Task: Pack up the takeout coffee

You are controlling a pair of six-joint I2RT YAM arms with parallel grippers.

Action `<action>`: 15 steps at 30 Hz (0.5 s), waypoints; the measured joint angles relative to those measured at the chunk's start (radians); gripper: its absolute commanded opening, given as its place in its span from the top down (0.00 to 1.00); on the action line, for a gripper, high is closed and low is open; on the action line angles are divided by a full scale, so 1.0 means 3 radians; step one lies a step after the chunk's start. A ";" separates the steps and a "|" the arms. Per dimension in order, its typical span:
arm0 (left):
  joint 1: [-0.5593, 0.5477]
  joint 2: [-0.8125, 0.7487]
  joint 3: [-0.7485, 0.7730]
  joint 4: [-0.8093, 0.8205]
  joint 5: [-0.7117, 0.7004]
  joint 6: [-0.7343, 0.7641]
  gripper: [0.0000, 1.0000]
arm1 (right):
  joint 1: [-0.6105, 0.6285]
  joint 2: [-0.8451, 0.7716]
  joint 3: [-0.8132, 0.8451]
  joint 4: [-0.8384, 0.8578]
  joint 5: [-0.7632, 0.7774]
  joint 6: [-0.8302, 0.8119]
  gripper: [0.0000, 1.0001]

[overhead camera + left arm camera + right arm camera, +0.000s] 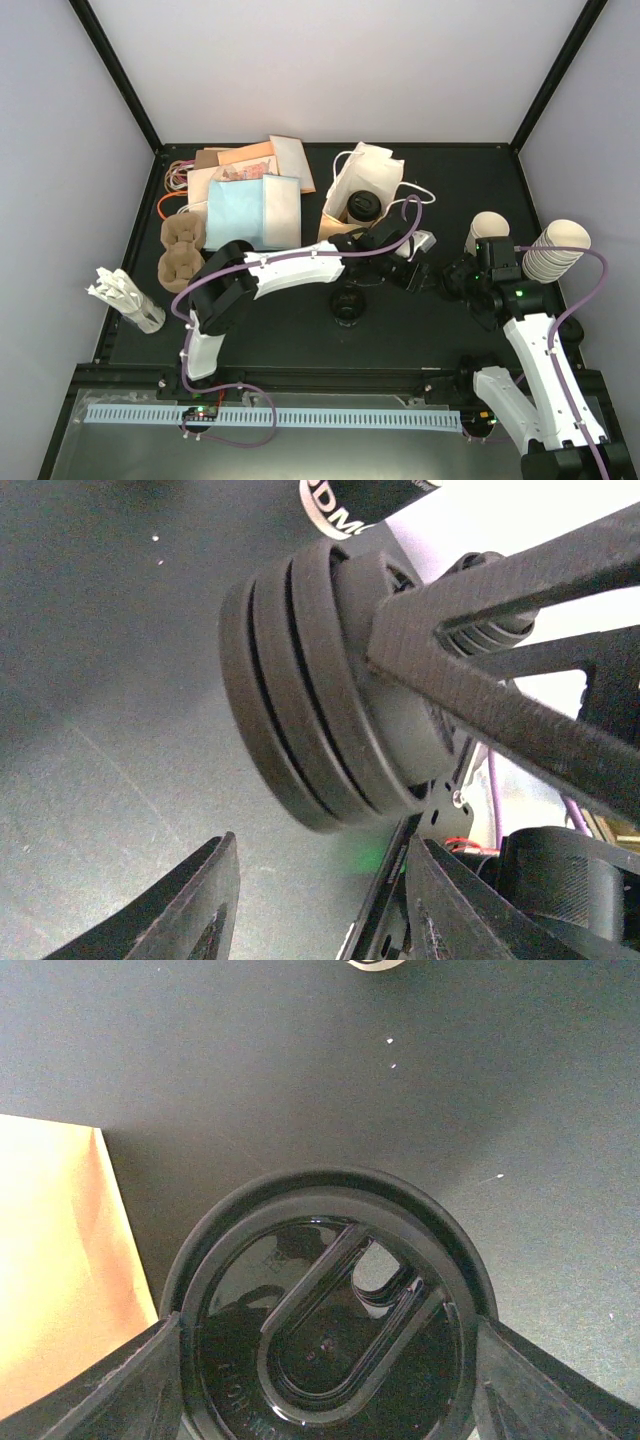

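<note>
The takeout coffee [362, 205], a cup with a round black lid, stands upright inside the open paper bag [372, 165] at the back centre. My left gripper [418, 270] [320, 910] hovers just right of the bag and is open, with only bare table between its fingers. Facing it from the right, my right gripper [458, 278] [325, 1380] is shut on a separate stack of black lids [330, 1330] [310, 690], one finger pressing each side of the rims. In the left wrist view that stack hangs edge-on above the table.
Another loose black lid [347, 305] lies on the table below the left arm. Stacked cream cups [485, 230] [555, 250] stand at the right. Napkins and sleeves [250, 195], a cup carrier [182, 250] and a cutlery holder [130, 300] fill the left.
</note>
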 measured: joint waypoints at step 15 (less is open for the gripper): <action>0.0058 0.0132 0.0108 0.0028 0.0045 -0.0001 0.67 | 0.0000 0.0000 0.0000 0.0000 -0.0055 0.0001 0.32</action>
